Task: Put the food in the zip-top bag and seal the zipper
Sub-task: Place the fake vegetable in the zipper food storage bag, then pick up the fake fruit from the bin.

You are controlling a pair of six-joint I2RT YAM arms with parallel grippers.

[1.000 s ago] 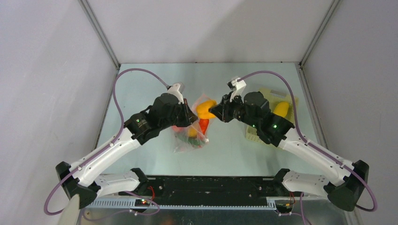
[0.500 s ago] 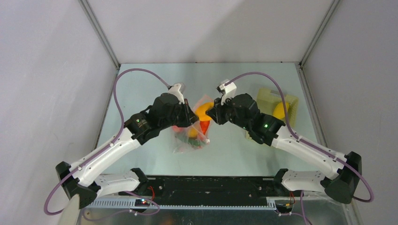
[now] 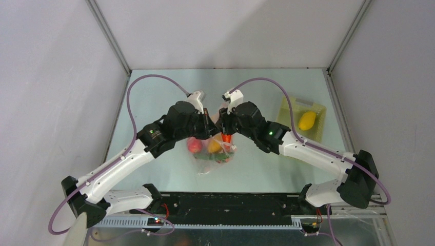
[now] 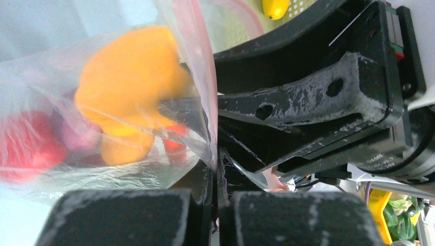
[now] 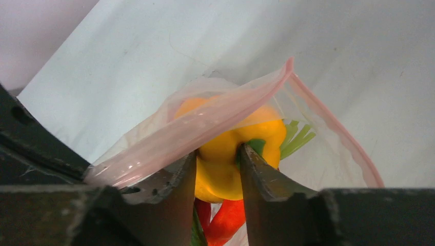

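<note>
The clear zip-top bag [image 3: 213, 160] hangs at the table's middle. My left gripper [image 3: 210, 126] is shut on its mouth edge, and the film is pinched between the pads in the left wrist view [image 4: 219, 171]. My right gripper [image 5: 218, 154] is shut on an orange pepper [image 5: 225, 179] and holds it inside the bag's open mouth, under the pink zipper [image 5: 205, 125]. Below it lie a red chili [image 5: 228, 220] and a long green vegetable [image 5: 296, 137]. A red pepper [image 3: 194, 145] also shows through the bag. From above, my right gripper [image 3: 224, 129] hides the held pepper.
The pale-yellow perforated basket [image 3: 295, 105] stands at the right back with a yellow fruit [image 3: 307, 120] in it. The two wrists nearly touch over the bag. Grey walls enclose the table on three sides.
My right arm has moved a little to the left and carried the orange pepper into the bag's mouth. The bag has sagged slightly toward the front. My left gripper kept its hold.
</note>
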